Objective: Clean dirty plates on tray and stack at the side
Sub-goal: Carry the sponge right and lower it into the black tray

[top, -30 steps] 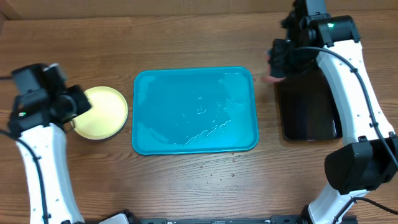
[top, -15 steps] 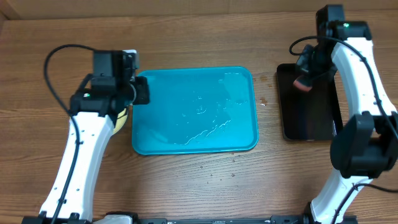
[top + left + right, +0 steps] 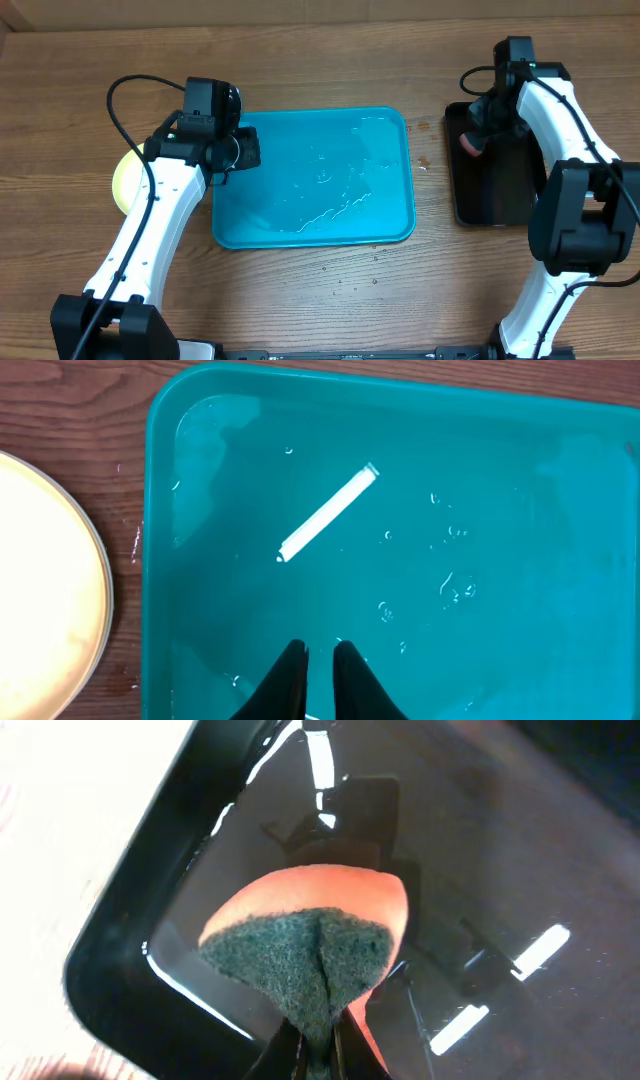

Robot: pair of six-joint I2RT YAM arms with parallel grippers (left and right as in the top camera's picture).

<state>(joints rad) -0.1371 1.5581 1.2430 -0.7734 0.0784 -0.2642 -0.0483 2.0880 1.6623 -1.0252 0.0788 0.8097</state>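
Observation:
The turquoise tray (image 3: 300, 130) lies mid-table, wet and with no plates on it; it fills the left wrist view (image 3: 450, 480). The plates (image 3: 122, 180) sit stacked on the table left of the tray, mostly hidden under my left arm; a pale plate rim shows in the left wrist view (image 3: 40, 590). My left gripper (image 3: 245, 152) hovers over the tray's left part, shut and empty (image 3: 318, 652). My right gripper (image 3: 472, 135) is shut on an orange sponge with a dark green pad (image 3: 300, 940), held over the black tray (image 3: 500, 190).
The black tray (image 3: 480, 840) at the right holds a film of water. Small droplets or specks lie on the wood right of the turquoise tray (image 3: 422, 162) and in front of it (image 3: 350, 268).
My left arm has swung right, from the plate stack to over the tray's left edge. My right gripper has carried the sponge from beside the black tray to over its far-left corner.

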